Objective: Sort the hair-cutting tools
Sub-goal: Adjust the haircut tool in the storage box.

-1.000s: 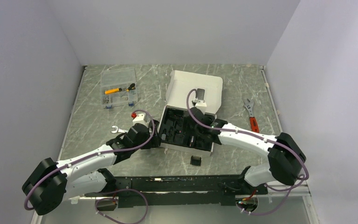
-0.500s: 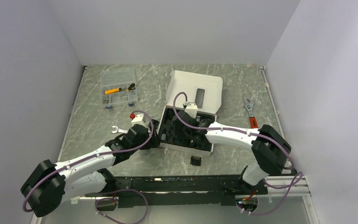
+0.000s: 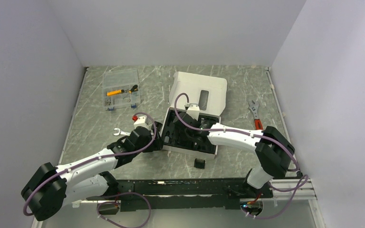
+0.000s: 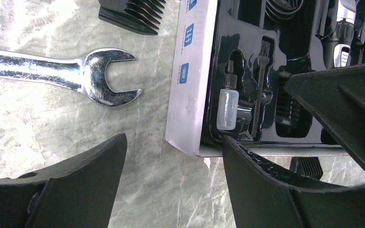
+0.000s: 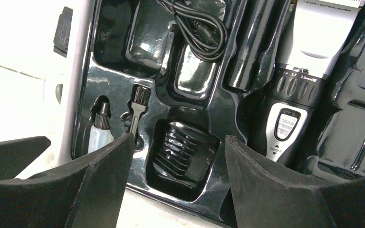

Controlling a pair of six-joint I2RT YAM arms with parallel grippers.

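Observation:
The hair clipper lies in the black tray of the open white box. A black comb attachment sits in a tray pocket, right between the spread fingers of my right gripper, which is open and holds nothing. A second comb lies on the table in front of the box. A third comb lies left of the box. My left gripper is open at the box's near-left corner, empty.
A silver open-end wrench lies left of the box. A red-handled wrench is at the right and a clear parts organizer at the back left. The box lid leans back. An oil bottle, a brush and a cable fill other pockets.
My right arm has shifted slightly left over the tray and its jaws have widened. The left arm has stayed where it was.

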